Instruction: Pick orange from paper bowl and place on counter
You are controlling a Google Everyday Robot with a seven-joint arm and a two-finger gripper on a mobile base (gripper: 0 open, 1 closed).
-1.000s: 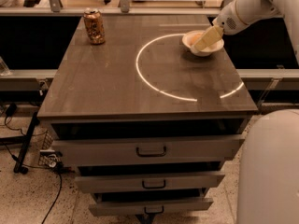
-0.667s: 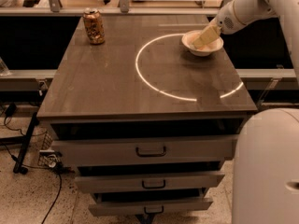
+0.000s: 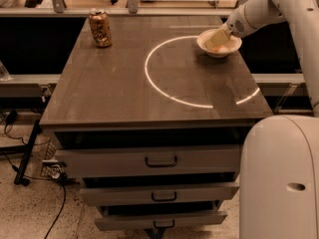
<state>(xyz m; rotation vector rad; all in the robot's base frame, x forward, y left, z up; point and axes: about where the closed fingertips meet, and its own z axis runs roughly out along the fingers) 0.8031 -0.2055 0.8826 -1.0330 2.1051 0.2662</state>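
the hand (image 3: pixel 218 38) dips into the paper bowl (image 3: pixel 222 53) near the far right corner of the worktop (image 3: pixel 129 88). the orange is likely right under it, hidden. i cannot tell if the hand is spread or pinching.

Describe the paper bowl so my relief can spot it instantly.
On the grey-brown counter, follow the white ring to the far right corner. The paper bowl sits there, shallow and white, with the gripper dipped into it; the gold-brown can stands far left.

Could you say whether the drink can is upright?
Upright: the drink can stands on its base; the gripper is in the paper bowl.
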